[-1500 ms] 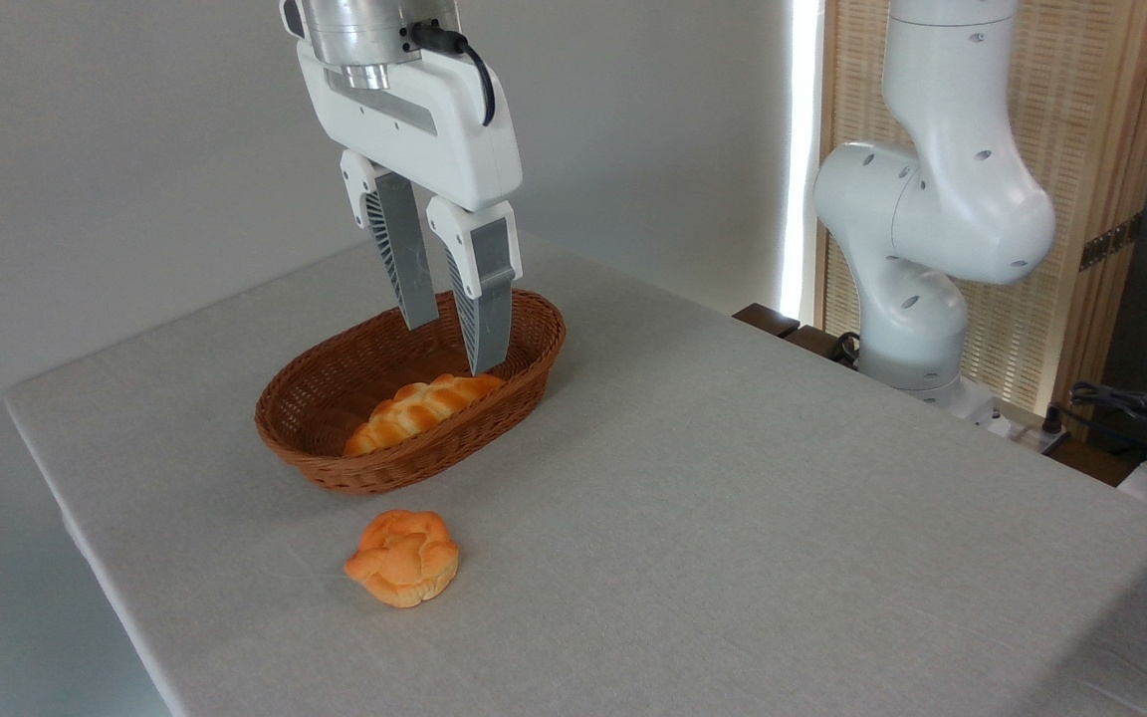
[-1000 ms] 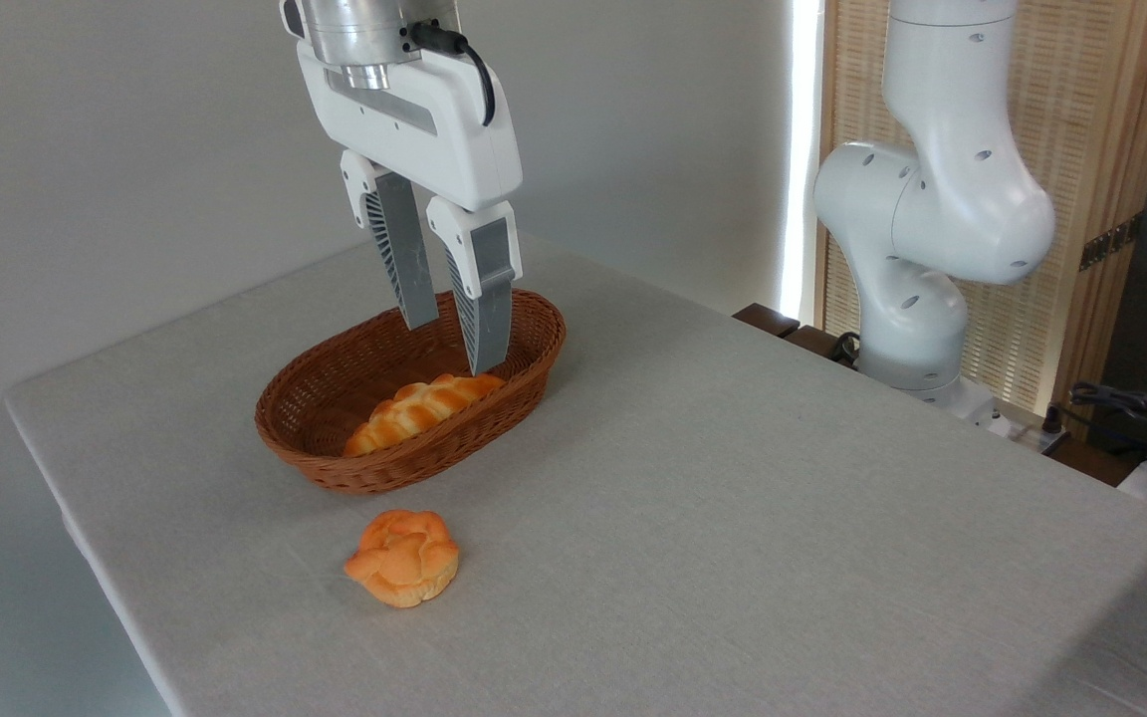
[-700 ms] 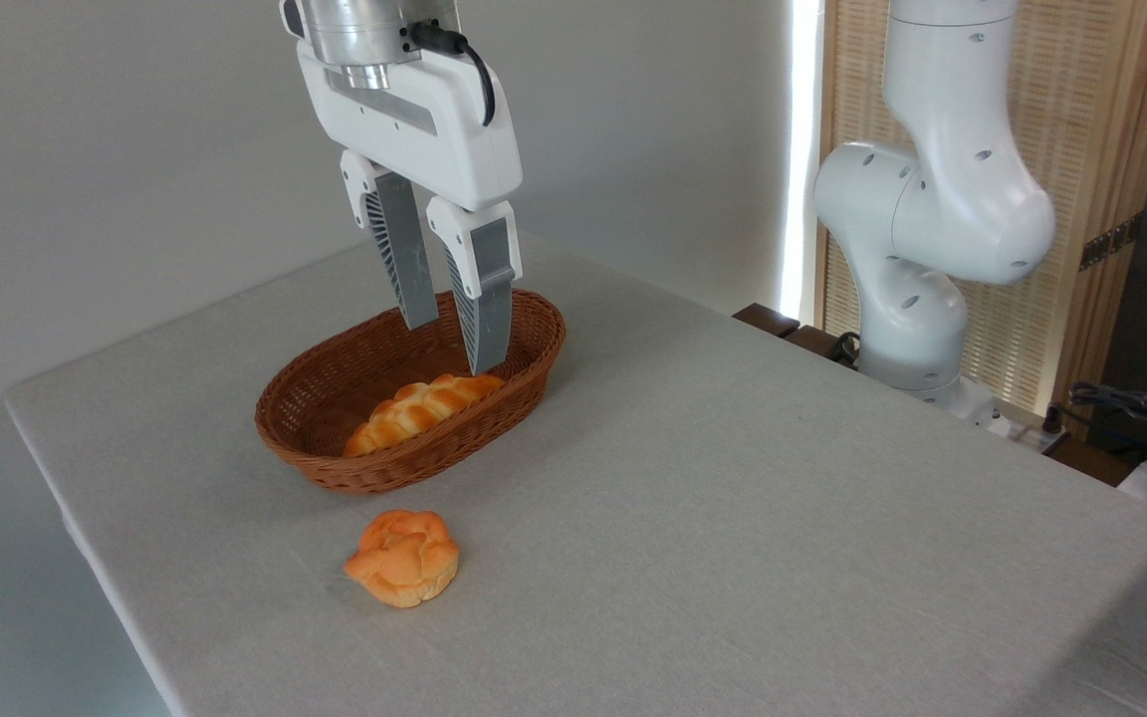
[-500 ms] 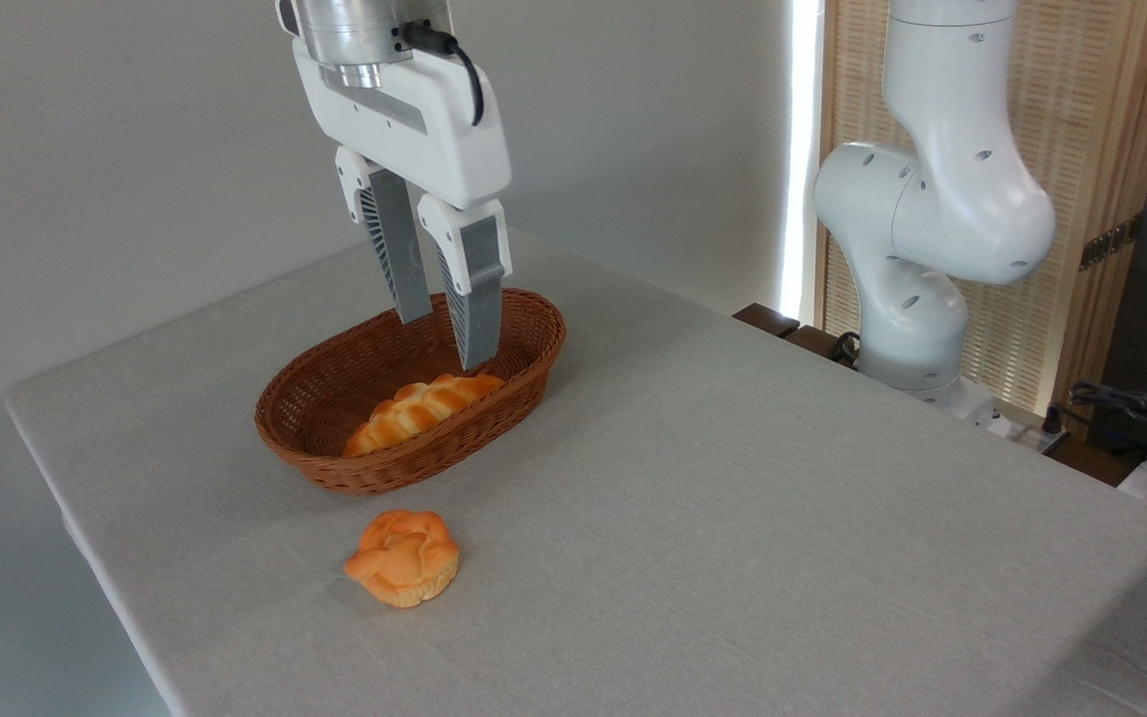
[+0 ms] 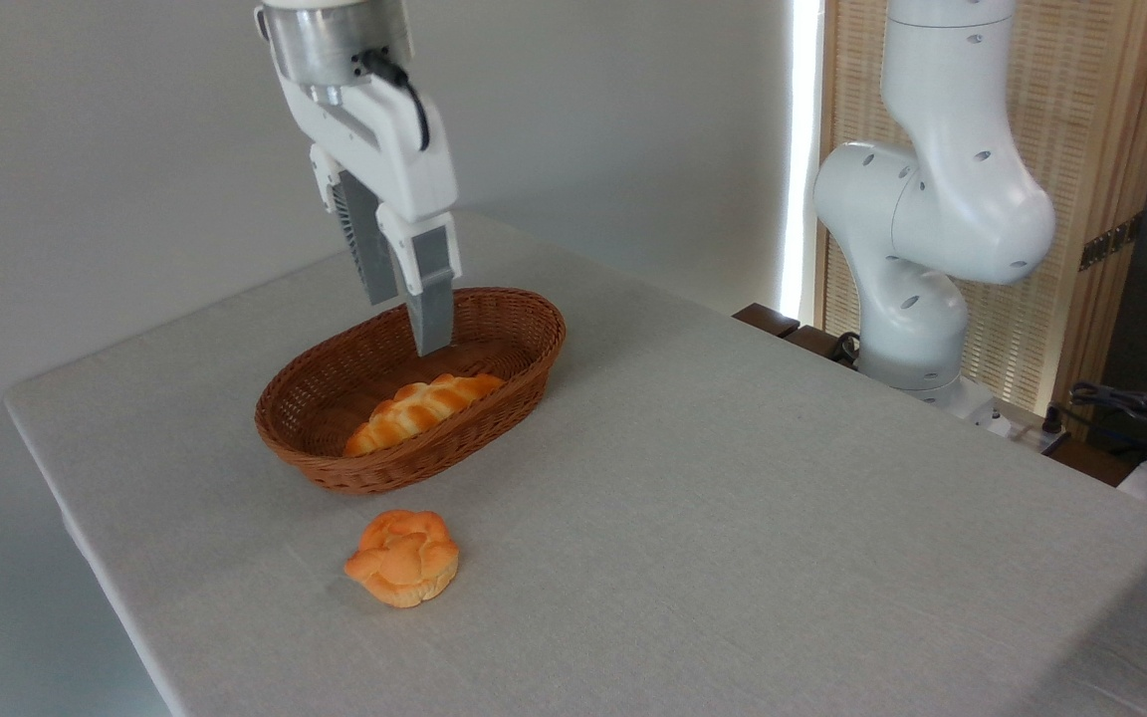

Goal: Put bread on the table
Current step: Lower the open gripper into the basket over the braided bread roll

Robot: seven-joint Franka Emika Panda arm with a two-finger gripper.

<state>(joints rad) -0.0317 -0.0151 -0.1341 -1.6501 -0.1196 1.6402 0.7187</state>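
The long braided golden-orange bread (image 5: 421,409) lies inside the brown oval wicker basket (image 5: 524,373), along its near side. The light grey table (image 5: 733,518) carries the basket. My gripper (image 5: 404,324) hangs above the basket's middle, a little above and behind the loaf, touching nothing. It is turned so that both fingers show side by side; a narrow gap shows between them and nothing is held.
A small round knotted orange bun (image 5: 401,558) sits on the cloth in front of the basket. The arm's white base (image 5: 917,299) stands at the table's far right edge. Cables and dark gear (image 5: 1146,423) lie at the right border.
The gripper has shifted left and slightly down over the basket. Bread, basket and bun have not moved.
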